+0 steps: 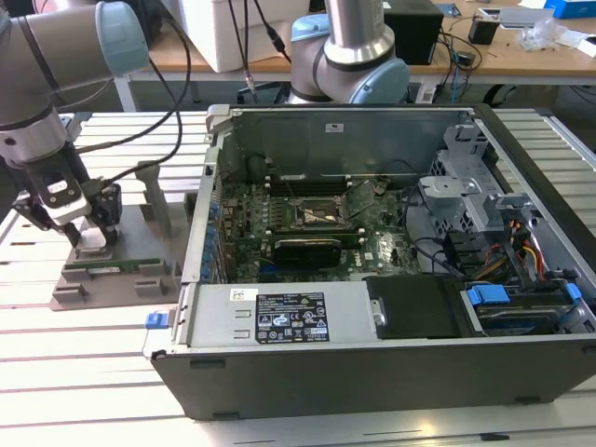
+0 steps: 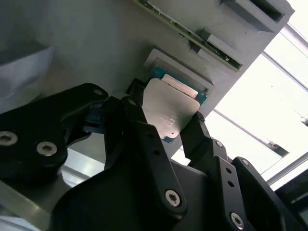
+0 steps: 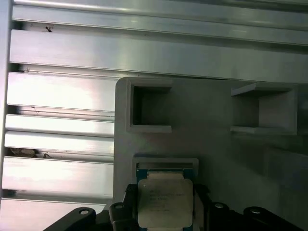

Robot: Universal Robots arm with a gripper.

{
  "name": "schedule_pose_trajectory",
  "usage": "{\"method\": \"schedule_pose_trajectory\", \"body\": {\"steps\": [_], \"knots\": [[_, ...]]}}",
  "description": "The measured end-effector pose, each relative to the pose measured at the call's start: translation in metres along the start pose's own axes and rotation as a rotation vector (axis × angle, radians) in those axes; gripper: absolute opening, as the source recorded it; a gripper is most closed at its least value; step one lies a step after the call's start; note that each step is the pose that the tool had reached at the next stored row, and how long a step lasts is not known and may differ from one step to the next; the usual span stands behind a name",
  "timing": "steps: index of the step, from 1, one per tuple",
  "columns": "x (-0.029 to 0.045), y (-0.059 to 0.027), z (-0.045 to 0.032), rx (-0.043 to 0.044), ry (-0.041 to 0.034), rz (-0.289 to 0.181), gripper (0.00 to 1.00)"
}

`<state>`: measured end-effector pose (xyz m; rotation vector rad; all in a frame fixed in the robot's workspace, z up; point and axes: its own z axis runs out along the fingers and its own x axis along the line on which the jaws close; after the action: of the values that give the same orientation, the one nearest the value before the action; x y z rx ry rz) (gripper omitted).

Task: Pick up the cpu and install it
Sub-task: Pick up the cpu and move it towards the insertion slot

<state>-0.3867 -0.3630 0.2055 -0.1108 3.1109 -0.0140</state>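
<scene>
cpu (image 3: 161, 202) pinched in the gripper (image 2: 166, 118), over its pocket.
Open PC case (image 1: 372, 372) at the exterior view's right; grey fixture (image 1: 140, 233) left of it; jaws closed on two opposite chip edges.

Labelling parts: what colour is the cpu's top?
The cpu top is silver-white; clearest in the second wrist view.

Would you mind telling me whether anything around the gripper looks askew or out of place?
Nothing looks damaged or spilled. The cpu is held between the fingers of the gripper over its grey holder pocket, and in the second wrist view it looks slightly tilted against the pocket, though I cannot tell for certain.
</scene>
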Motion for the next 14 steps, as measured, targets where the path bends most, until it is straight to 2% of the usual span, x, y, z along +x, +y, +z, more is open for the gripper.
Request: {"method": "schedule_pose_trajectory", "body": {"steps": [2,6,8,14], "knots": [[-0.0003,0.0004,-0.0097,0.0000,0.0000,0.000,0.55],[-0.0007,0.0011,-0.0232,0.0000,0.0000,0.000,0.55],[-0.0011,0.0017,-0.0339,0.0000,0.0000,0.000,0.55],[-0.0016,0.0023,-0.0512,0.0000,0.0000,0.000,0.55]]}}
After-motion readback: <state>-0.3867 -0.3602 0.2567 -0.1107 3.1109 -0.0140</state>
